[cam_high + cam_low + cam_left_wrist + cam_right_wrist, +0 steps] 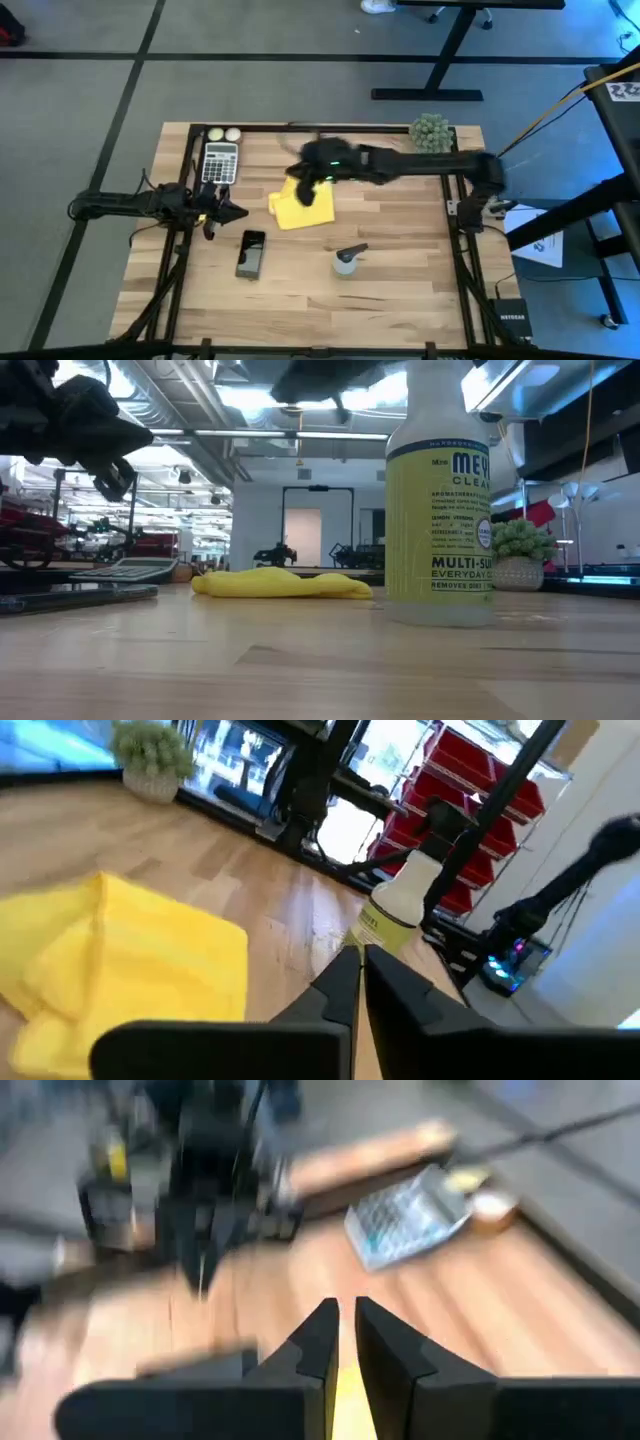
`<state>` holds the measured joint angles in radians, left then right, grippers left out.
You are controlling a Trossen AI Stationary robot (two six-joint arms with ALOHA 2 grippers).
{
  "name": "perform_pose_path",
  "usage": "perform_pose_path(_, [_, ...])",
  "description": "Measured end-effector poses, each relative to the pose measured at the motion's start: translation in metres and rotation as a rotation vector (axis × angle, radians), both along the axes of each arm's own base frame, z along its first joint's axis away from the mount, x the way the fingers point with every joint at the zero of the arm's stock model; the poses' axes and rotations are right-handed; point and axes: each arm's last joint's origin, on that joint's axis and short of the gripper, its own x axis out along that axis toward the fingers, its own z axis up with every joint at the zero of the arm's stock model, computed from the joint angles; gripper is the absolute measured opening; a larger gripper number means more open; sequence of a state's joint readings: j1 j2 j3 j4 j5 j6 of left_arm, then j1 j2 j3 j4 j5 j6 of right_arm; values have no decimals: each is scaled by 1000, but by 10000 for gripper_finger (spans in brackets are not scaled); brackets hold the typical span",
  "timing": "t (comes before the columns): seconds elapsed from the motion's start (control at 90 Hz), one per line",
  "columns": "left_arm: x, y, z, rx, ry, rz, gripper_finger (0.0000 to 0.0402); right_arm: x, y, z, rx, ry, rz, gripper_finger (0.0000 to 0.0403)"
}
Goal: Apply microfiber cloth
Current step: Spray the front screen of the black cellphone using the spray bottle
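The bright yellow microfiber cloth (300, 208) lies crumpled and flat on the wooden table (400, 300), left of centre; it also shows in the low view (282, 584) and the left wrist view (120, 960). My right gripper (301, 179) hovers above the cloth's far edge, clear of it, fingers slightly apart; yellow shows between them. My left gripper (230, 212) hangs above the table just left of the cloth, shut and holding nothing (358, 953).
A black phone (251, 252) lies near the cloth's near-left side. A spray bottle (347, 259) stands right of the phone. A calculator (220, 162) and two small jars (224, 134) sit at the far left, and a green potted plant at the far right.
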<state>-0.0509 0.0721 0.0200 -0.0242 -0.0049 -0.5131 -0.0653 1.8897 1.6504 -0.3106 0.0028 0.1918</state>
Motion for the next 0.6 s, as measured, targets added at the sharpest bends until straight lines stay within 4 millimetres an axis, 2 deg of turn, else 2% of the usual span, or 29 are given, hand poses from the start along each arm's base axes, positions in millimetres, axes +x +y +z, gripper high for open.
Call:
perform_pose_path(0.122, [4,0,-6,-3,73,-3,0,25,19,-39,-75,143,120,79])
perform_pose_path(0.211, [7,-1,-11,-27,134,1,0,34,38,-70,-162,222,230,120])
perform_pose_path(0.422, [12,-1,-21,-73,249,10,0,53,92,-138,-629,308,431,207])
perform_pose_path(0.511, [13,-1,-24,-124,282,17,0,58,109,-152,-768,286,485,227])
perform_pose_path(0.6, [14,-2,-27,-185,315,16,0,63,121,-163,-808,248,487,233])
